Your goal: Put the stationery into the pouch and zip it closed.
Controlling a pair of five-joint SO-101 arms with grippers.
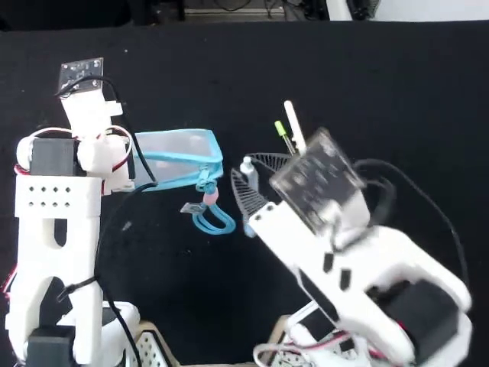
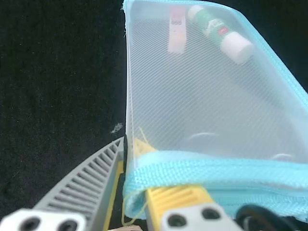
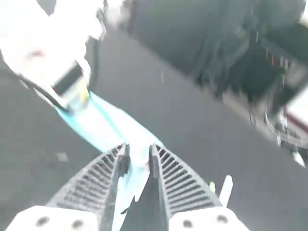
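Note:
The light blue mesh pouch (image 1: pixel 179 157) lies at centre left, and my left gripper (image 1: pixel 141 174) is shut on its left end. In the left wrist view the pouch (image 2: pixel 202 106) holds a green and white glue stick (image 2: pixel 221 31) and a pink strip (image 2: pixel 176 29), with the gripper (image 2: pixel 127 144) pinching its hem. The zip pull with its blue loop (image 1: pixel 212 210) hangs off the pouch's right end. My right gripper (image 1: pixel 243 170) is just right of the pouch, its jaws close around a small white and blue item (image 1: pixel 246 164). In the right wrist view the right gripper (image 3: pixel 138 151) points at the pouch (image 3: pixel 103 127).
A green highlighter (image 1: pixel 281 131) and a white pen (image 1: pixel 293 122) lie on the black table beyond the right arm. A small white scrap (image 1: pixel 189 207) sits by the zip pull. The arm bases stand along the near edge.

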